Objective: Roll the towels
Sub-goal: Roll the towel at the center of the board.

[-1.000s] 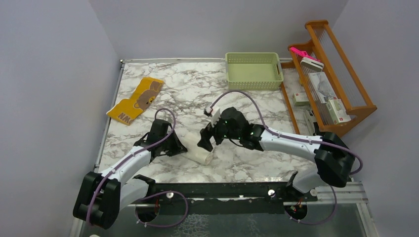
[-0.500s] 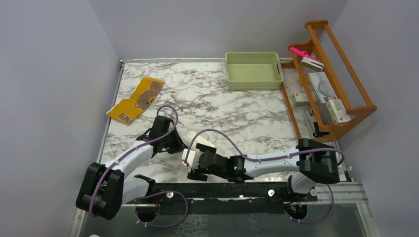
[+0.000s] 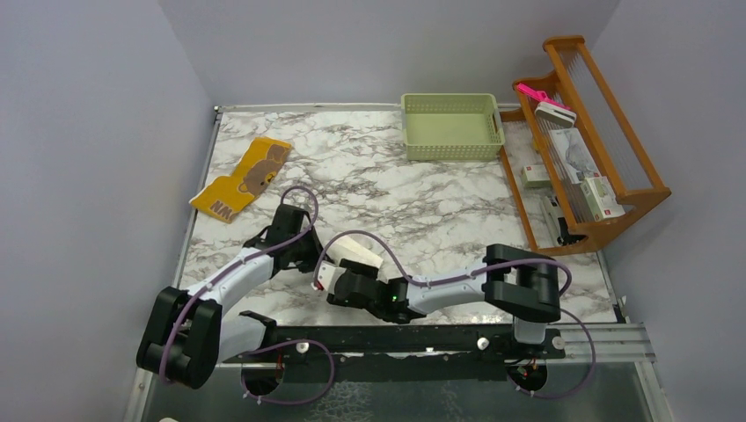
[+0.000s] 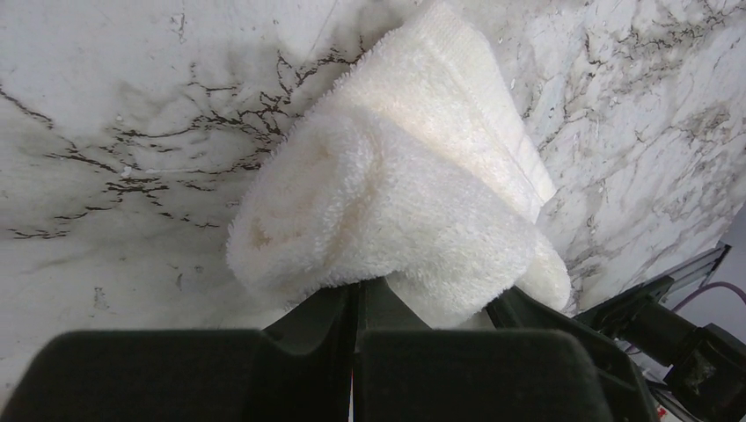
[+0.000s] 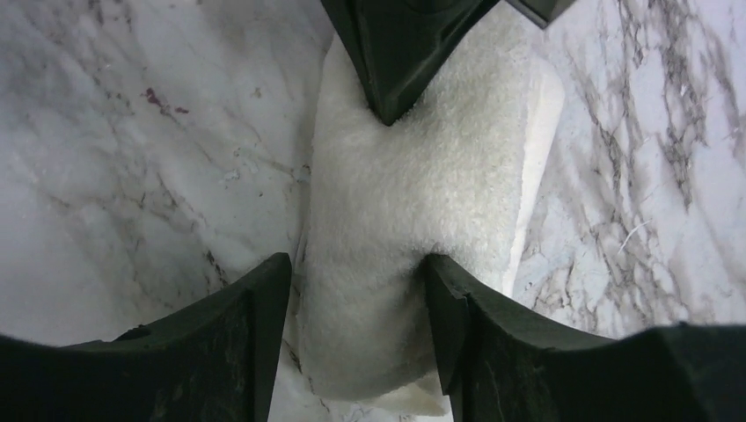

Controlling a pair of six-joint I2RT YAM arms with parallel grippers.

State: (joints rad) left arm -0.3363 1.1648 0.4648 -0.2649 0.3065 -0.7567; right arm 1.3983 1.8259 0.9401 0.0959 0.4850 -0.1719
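Right gripper (image 5: 356, 264) is straddling the rolled cream towel (image 5: 413, 176) near the counter's (image 3: 422, 202) front edge, jaws spread (one finger touching it). Left gripper (image 4: 356, 294), pressed together, is pushing against the roll. Mustard bear towel (image 3: 242, 178) is lying flat by the left edge.

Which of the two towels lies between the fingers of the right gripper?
The plain cream-white towel, bundled up; the right gripper straddles it. The mustard-yellow towel with the bear print lies flat at the far left, untouched.
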